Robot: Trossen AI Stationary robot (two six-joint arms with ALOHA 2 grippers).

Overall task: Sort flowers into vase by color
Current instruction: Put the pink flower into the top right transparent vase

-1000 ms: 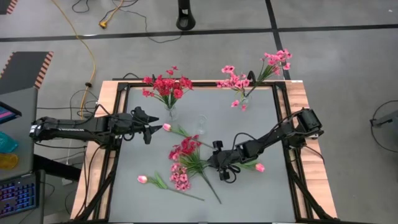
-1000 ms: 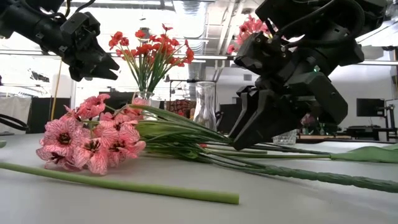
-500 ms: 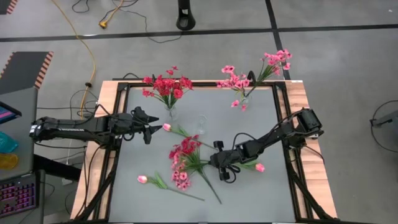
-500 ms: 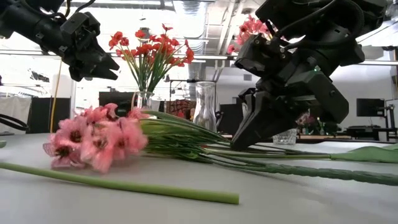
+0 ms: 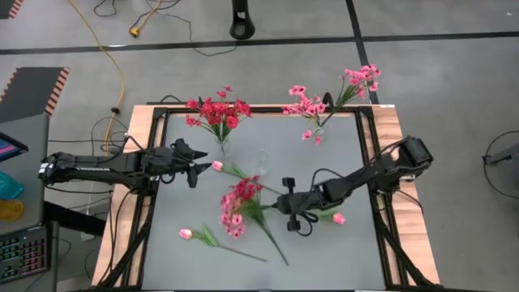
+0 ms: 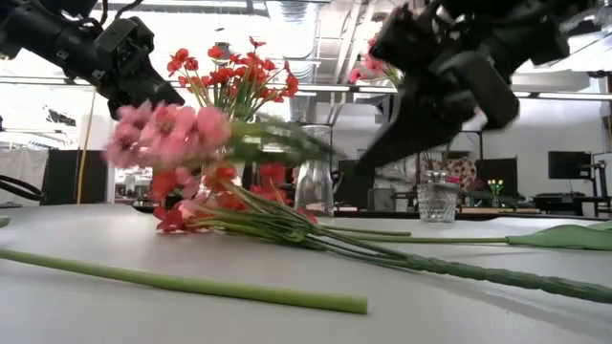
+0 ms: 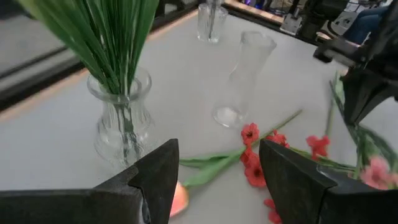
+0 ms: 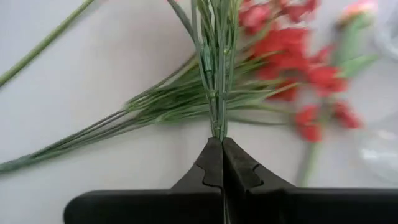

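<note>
Red flowers [image 5: 216,109] in vase [image 5: 223,147]; middle vase [image 5: 262,163] empty

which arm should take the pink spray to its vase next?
Right. Its tool is already shut on the pink spray, lifted off the table. The left tool hangs open near the red-flower vase, holding nothing.

left pincer [image 5: 193,168]: parted, hovering | right pincer [image 5: 285,201]: clamped, raised mid-table
</note>
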